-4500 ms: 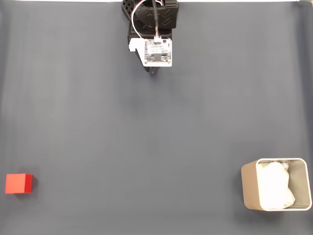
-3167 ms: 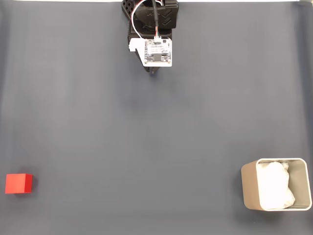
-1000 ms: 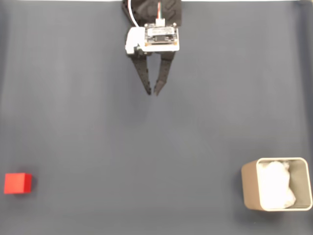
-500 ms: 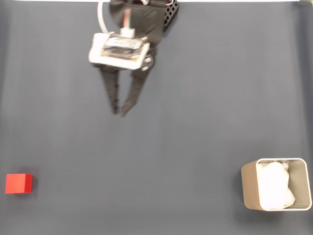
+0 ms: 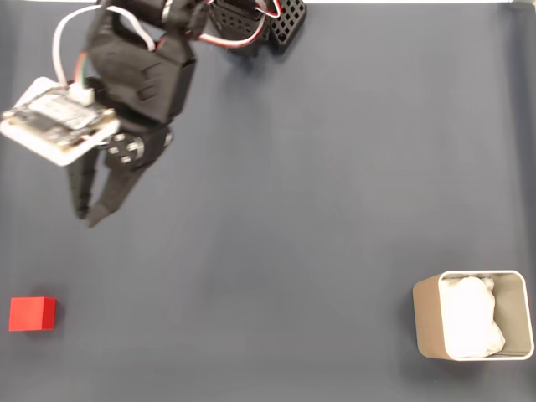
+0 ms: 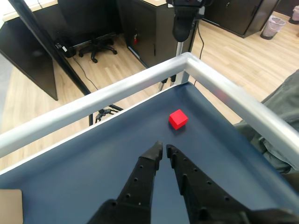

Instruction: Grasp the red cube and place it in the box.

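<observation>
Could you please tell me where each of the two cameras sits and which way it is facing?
Fixed view: sits above, looking straight down on the dark table; it shows the arm reaching in from the top edge, the gripper, the cube at lower left and the box at lower right.
Wrist view: rides on the arm, looking forward along the fingers toward a railed table corner, with room floor beyond.
Shared: both show the gripper, nearly closed, and the cube ahead of it.

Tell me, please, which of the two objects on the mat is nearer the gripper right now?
The red cube, in the fixed view's lower left, below the gripper. The box sits far off at lower right.
</observation>
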Robot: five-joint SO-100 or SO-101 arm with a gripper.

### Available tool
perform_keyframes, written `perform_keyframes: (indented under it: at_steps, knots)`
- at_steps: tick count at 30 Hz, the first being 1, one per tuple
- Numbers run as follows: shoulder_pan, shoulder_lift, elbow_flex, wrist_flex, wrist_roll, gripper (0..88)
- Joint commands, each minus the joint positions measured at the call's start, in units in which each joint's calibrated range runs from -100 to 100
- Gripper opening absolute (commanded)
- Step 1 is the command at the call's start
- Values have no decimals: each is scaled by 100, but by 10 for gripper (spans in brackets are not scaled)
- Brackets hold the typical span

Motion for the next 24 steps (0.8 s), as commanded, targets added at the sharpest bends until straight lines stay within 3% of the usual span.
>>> perform_keyframes:
  at_steps: [1,12,24]
  knots:
    - [216,277,-728,43,-10,0]
    - [479,1317,-1796,444,107,3]
    - [571,2582,-3037,436,142,72]
